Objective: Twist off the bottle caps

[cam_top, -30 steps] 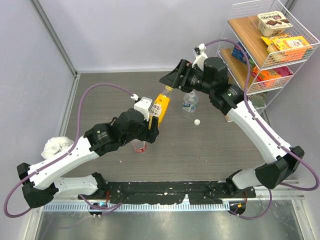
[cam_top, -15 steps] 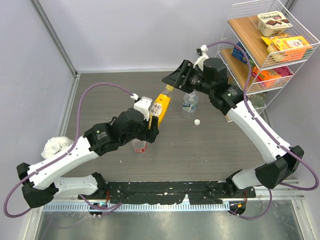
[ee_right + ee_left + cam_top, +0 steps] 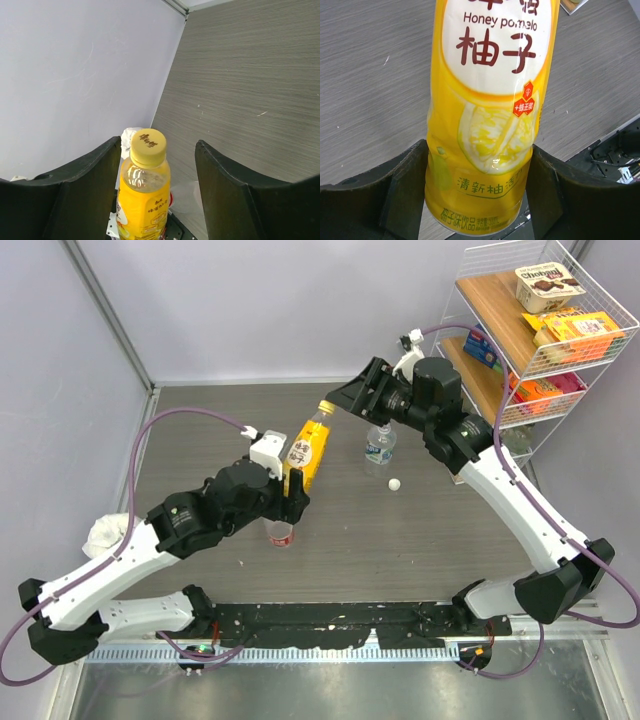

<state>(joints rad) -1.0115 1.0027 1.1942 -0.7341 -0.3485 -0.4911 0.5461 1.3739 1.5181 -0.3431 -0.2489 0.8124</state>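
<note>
Up off the surface [image 3: 400,540], the yellow bottle [image 3: 490,100] sits in the grip of the left pincer [image 3: 478,155]. The two black fingers press against the lower part of its body, one on each side, just under the pomelo picture on the label. From above, the bottle leans with its neck pointing up and away toward the right arm.

The yellow cap [image 3: 148,141] is on the bottle's neck. The right pincer [image 3: 157,144] stands wide around it — the cap lies between the two fingers with a gap on either side, nearer the left-hand finger in the wrist view, and touches neither.

The clear bottle with the blue-and-white label [image 3: 379,445] stands upright on the surface under the right arm's wrist. A white cap [image 3: 395,484] lies on the surface just beside it, toward the near edge and apart from it. The red-labelled bottle [image 3: 280,532] stands on the surface close under the left arm, half hidden by it — its top cannot be made out.

A white crumpled wad [image 3: 108,532] lies at the left edge of the surface, beside the left arm. At the far right stands a wire rack [image 3: 610,295] with snack boxes [image 3: 575,328] on its shelves.
</note>
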